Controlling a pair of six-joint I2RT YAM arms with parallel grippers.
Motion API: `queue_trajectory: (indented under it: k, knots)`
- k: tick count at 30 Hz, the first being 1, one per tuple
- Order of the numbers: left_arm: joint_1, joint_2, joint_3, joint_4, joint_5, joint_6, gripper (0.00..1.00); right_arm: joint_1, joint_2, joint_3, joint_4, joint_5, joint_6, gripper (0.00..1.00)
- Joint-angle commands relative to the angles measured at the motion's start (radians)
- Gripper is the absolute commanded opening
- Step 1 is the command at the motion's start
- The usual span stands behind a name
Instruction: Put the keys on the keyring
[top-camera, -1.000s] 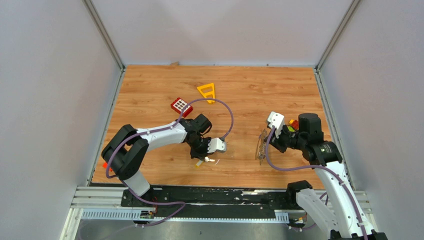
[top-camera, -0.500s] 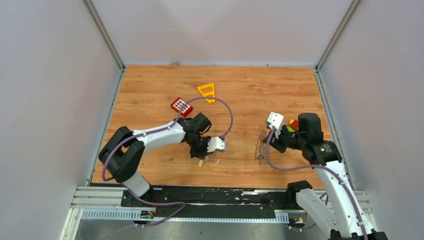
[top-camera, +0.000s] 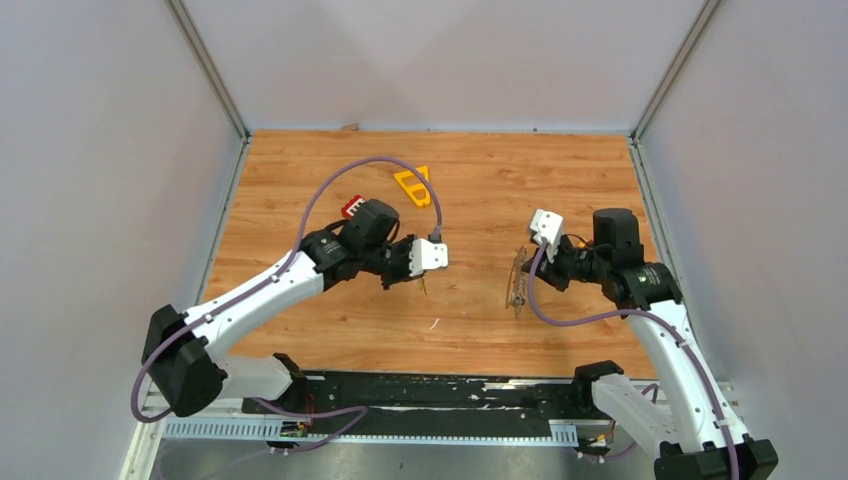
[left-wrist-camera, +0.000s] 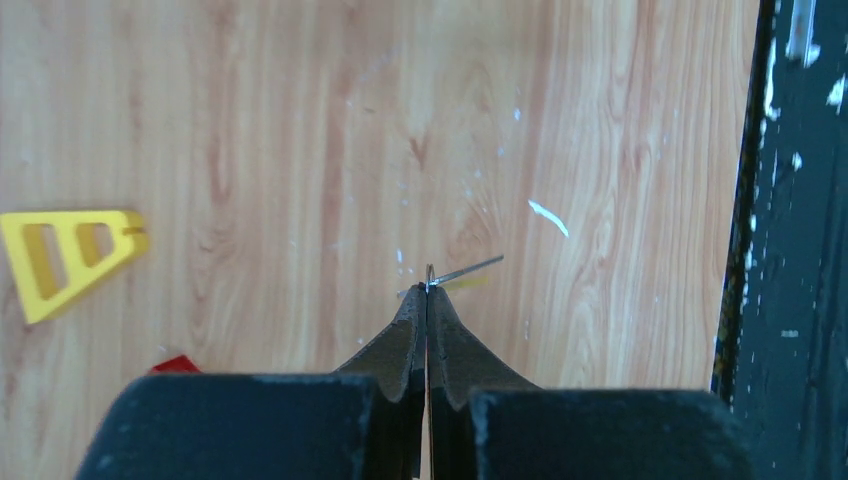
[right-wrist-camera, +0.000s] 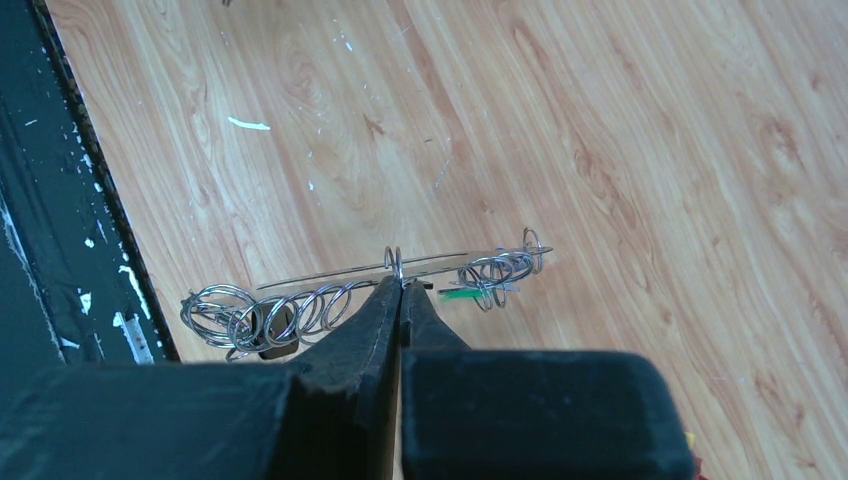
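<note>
My left gripper (top-camera: 424, 272) (left-wrist-camera: 427, 290) is shut on a thin silver key (left-wrist-camera: 466, 270) with a yellow tag. It holds the key above the table, left of the middle. The key (top-camera: 424, 284) hangs just below the fingertips in the top view. My right gripper (top-camera: 527, 270) (right-wrist-camera: 402, 283) is shut on the grey keyring (top-camera: 517, 284) (right-wrist-camera: 330, 270), which is seen edge-on and held upright. Several small wire rings hang along the keyring, with a green tag (right-wrist-camera: 458, 294) and a black tag (right-wrist-camera: 270, 326). The two grippers stand apart, facing each other.
A yellow triangular frame (top-camera: 414, 186) (left-wrist-camera: 65, 255) lies at the back, with a red brick (top-camera: 352, 207) beside the left arm. A small white scrap (top-camera: 434, 323) (left-wrist-camera: 548, 218) lies on the wood. The black rail (left-wrist-camera: 790, 200) (right-wrist-camera: 60, 230) runs along the near edge.
The left arm has lifted the yellow-tagged key off the table near the front and carried it up and back. The right gripper and keyring shifted slightly back.
</note>
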Motion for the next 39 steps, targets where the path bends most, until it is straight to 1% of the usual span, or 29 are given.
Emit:
queue_trajectory:
  k: [1,4,7,11,16,21,26,28,32,34,39]
  knots:
    - [0.005,-0.063,0.036,0.128,0.005,-0.162,0.00,0.007,0.025,0.071,0.072,-0.064,-0.028,0.00]
    - [0.009,-0.094,0.014,0.229,-0.041,-0.277,0.00,0.011,0.038,0.084,0.093,-0.084,-0.021,0.00]
    - [0.010,-0.108,0.009,0.256,-0.055,-0.305,0.00,0.026,0.054,0.093,0.116,-0.099,-0.014,0.00]
    - [0.010,-0.131,-0.018,0.302,-0.059,-0.315,0.00,0.081,0.100,0.120,0.138,-0.100,-0.010,0.00]
    - [0.010,-0.125,-0.021,0.293,0.011,-0.283,0.00,0.156,0.163,0.148,0.179,-0.092,-0.010,0.00]
    - [0.020,-0.060,0.065,0.207,0.093,-0.280,0.00,0.221,0.193,0.156,0.227,-0.076,-0.009,0.00]
    - [0.024,0.004,0.139,0.154,0.174,-0.298,0.00,0.270,0.197,0.131,0.281,-0.068,0.008,0.00]
    - [0.024,0.005,0.138,0.171,0.194,-0.303,0.00,0.292,0.197,0.118,0.298,-0.053,0.010,0.00]
    - [0.024,-0.035,0.092,0.262,0.166,-0.335,0.00,0.337,0.213,0.115,0.301,-0.010,0.020,0.00]
    - [0.025,-0.057,0.083,0.274,0.169,-0.329,0.00,0.351,0.220,0.117,0.296,-0.002,0.028,0.00]
    - [0.023,-0.073,0.083,0.269,0.278,-0.252,0.00,0.358,0.203,0.098,0.328,-0.038,0.075,0.00]
